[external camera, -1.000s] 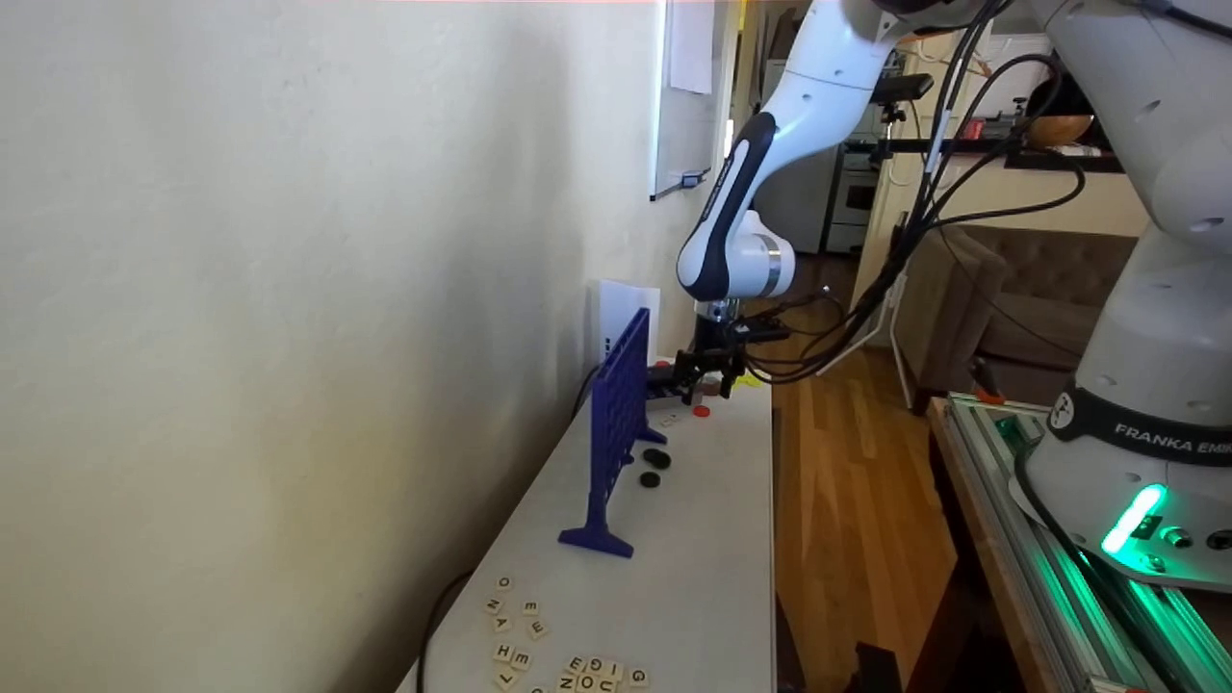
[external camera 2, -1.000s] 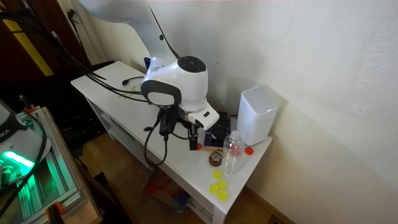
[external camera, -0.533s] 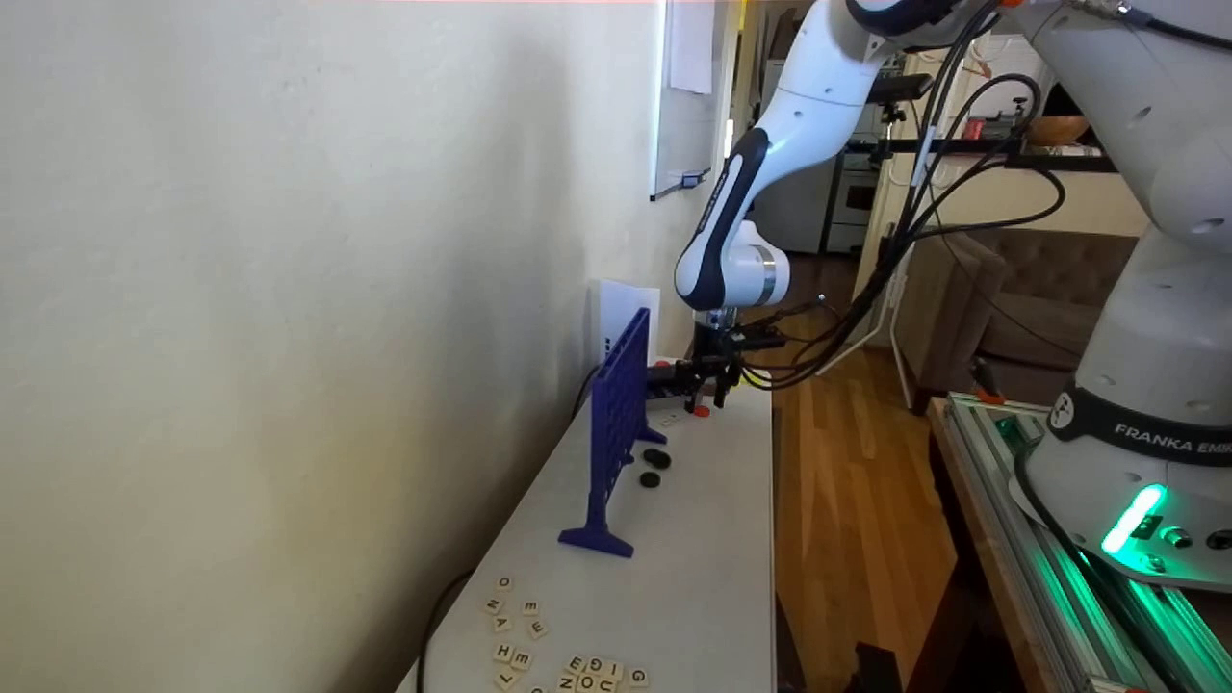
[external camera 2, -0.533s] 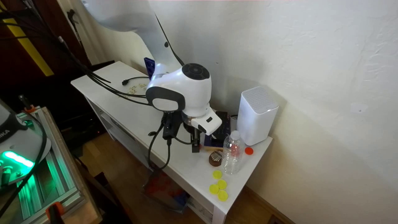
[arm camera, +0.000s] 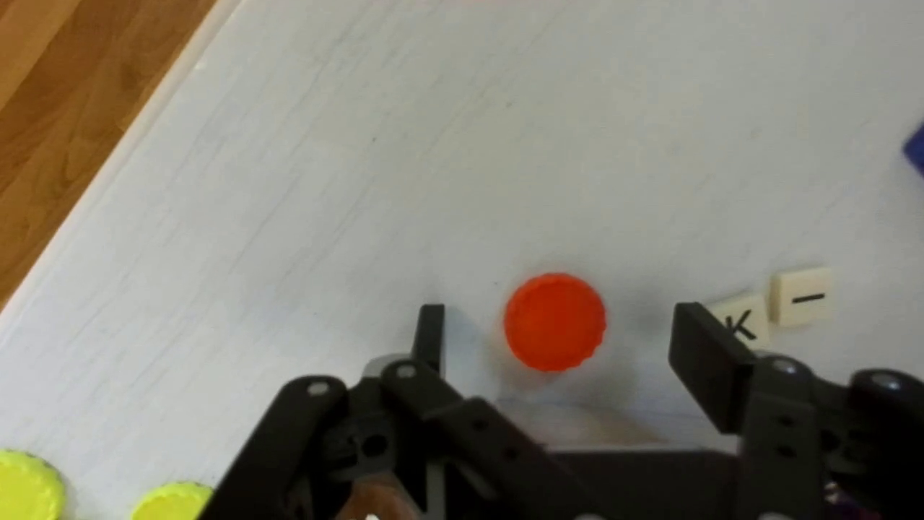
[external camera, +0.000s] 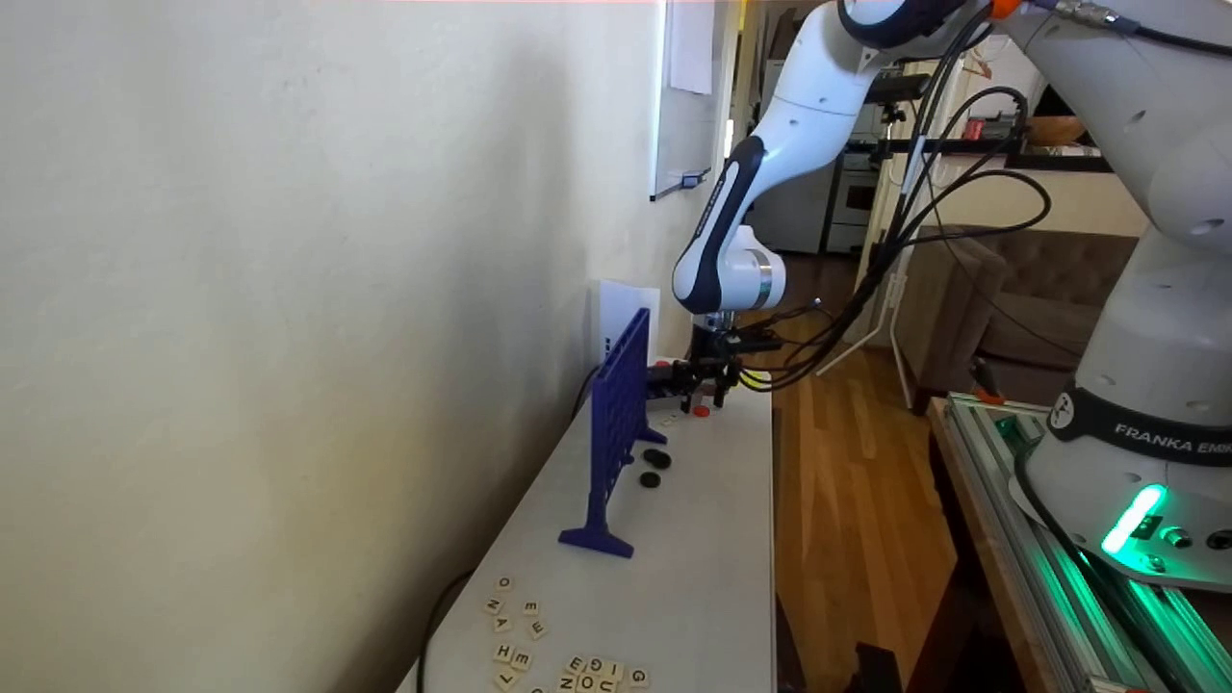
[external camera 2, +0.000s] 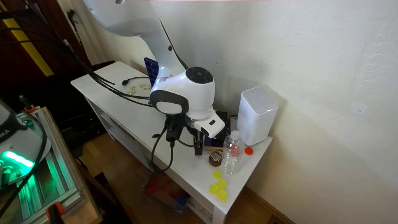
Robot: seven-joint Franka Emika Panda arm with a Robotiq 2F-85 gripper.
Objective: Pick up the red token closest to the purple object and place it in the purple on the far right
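The red token (arm camera: 554, 322) lies flat on the white table in the wrist view, between my open fingers and touching neither. It also shows in an exterior view (external camera: 702, 412), just under the gripper (external camera: 703, 405). My gripper (arm camera: 559, 312) is open and low above the table, with one finger (arm camera: 431, 328) left of the token and the other right of it. The purple object (external camera: 618, 414), a tall blue-purple panel on flared feet, stands along the wall. Its edge shows behind the arm in an exterior view (external camera 2: 151, 70).
Letter tiles (arm camera: 747, 318) lie beside the right finger. A dark box (external camera 2: 225, 124), a brown round object (external camera 2: 215, 158), a clear bottle (external camera 2: 233, 155) and a white router-like box (external camera 2: 258, 115) stand nearby. Another red token (external camera 2: 248, 151), yellow tokens (external camera 2: 222, 184) and black tokens (external camera: 657, 458) lie on the table.
My gripper has moved down toward the table and slightly toward the bottle end, settling over the red token. The token is now hidden behind the gripper in an exterior view.
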